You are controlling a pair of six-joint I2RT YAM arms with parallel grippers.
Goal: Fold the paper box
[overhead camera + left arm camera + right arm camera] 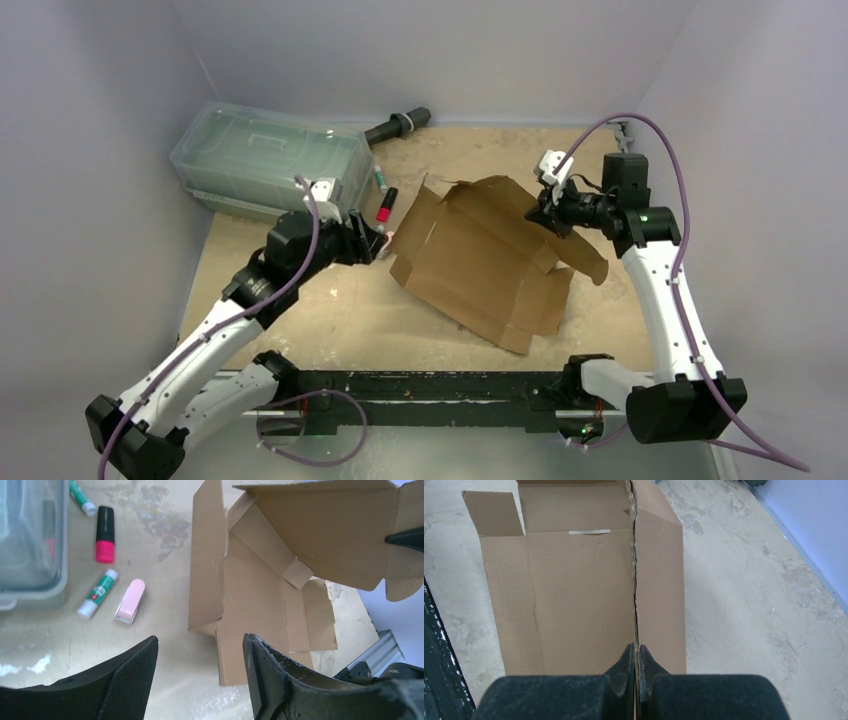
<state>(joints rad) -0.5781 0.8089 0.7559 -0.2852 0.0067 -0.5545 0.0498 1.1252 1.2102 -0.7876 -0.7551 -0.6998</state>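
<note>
The paper box (470, 265) is held up partly unfolded above the middle of the tabletop (340, 320), with its base tilted and its flaps standing at angles. The right gripper (637, 655) is clamped on the edge of a raised cardboard panel on the box's right side, the sheet pinched between its fingers. The left gripper (200, 647) has its jaws apart and holds nothing, just beside the box's left flap. A clear lidded container (265, 160) sits at the far-left corner, with a pink-and-black highlighter (105, 534) and a green glue stick (97, 593) near it.

A raised panel of the paper box (574, 595) runs in between the right fingers (625, 671), its near edge hidden there. Beyond the left fingers (127, 685), leftward, the clear container (30, 545) is cropped by the frame.
</note>
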